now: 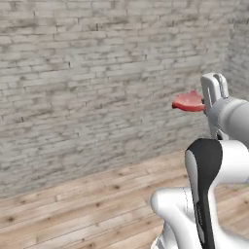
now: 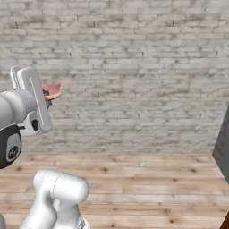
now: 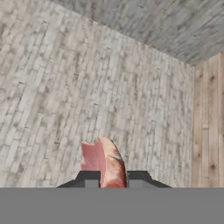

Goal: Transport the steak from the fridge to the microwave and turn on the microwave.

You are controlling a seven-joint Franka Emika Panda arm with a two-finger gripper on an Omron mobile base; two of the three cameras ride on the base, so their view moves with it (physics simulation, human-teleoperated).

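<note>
The steak (image 1: 188, 102), a small red-pink slab, is held up in the air in front of a brick wall. It sticks out past the white hand, and my gripper (image 1: 203, 104) is shut on it. From the other side the steak (image 2: 52, 91) shows pale pink beside my gripper (image 2: 46, 95). In the hand view the steak (image 3: 105, 162) stands on edge between the two dark fingertips (image 3: 89, 178), with my gripper (image 3: 112, 179) clamped on its lower part. The fridge and the microwave are out of view.
A grey-white brick wall (image 1: 97, 82) spans the background, meeting a second wall in a corner (image 1: 228, 58) at the right. Wooden plank floor (image 2: 147, 188) lies below. A dark object's edge (image 2: 222, 152) stands at the far right.
</note>
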